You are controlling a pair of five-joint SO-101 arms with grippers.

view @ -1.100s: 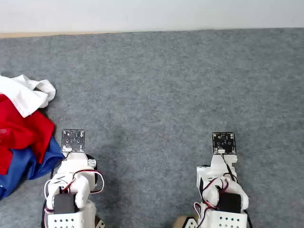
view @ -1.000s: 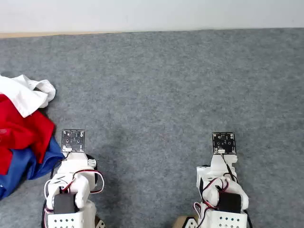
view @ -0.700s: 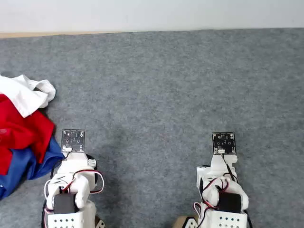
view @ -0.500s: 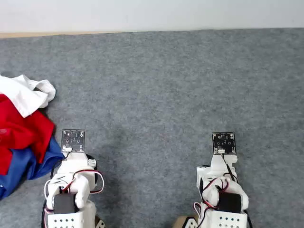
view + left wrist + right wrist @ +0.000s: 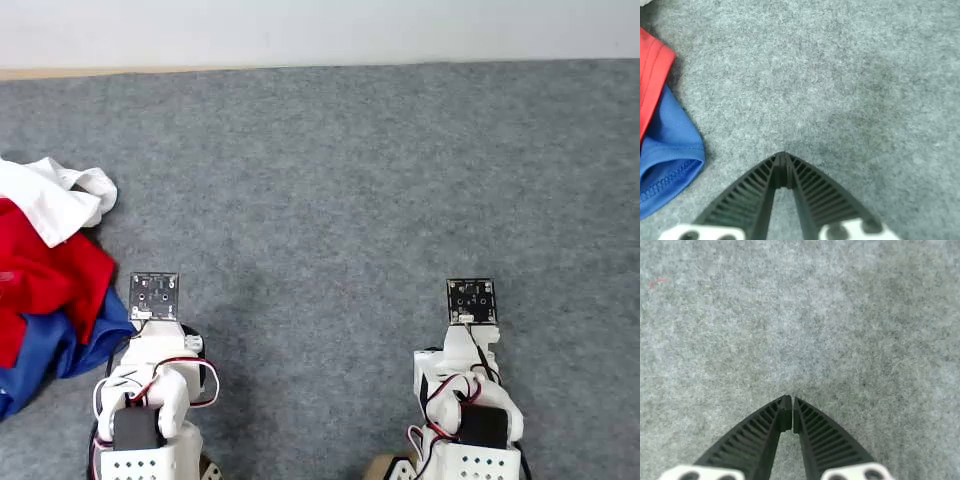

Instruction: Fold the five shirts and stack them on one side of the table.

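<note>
Shirts (image 5: pixel 45 270) are lying heaped at the table's left edge, on the left arm's outer side.
Nearest, the left gripper (image 5: pixel 785 157), jaws pressed together, is sitting just beside the blue shirt (image 5: pixel 665 165), with the red shirt (image 5: pixel 45 275) and white shirt (image 5: pixel 50 200) lying beyond; the right gripper (image 5: pixel 791 400), likewise closed, is sitting well apart.

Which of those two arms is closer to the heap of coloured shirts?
Left. The left gripper sits right beside the heap of shirts, next to the blue shirt. The right gripper is well off to the other side, over the grey mat.

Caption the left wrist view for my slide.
Shut left gripper beside the blue shirt and red shirt on the grey table.
</note>
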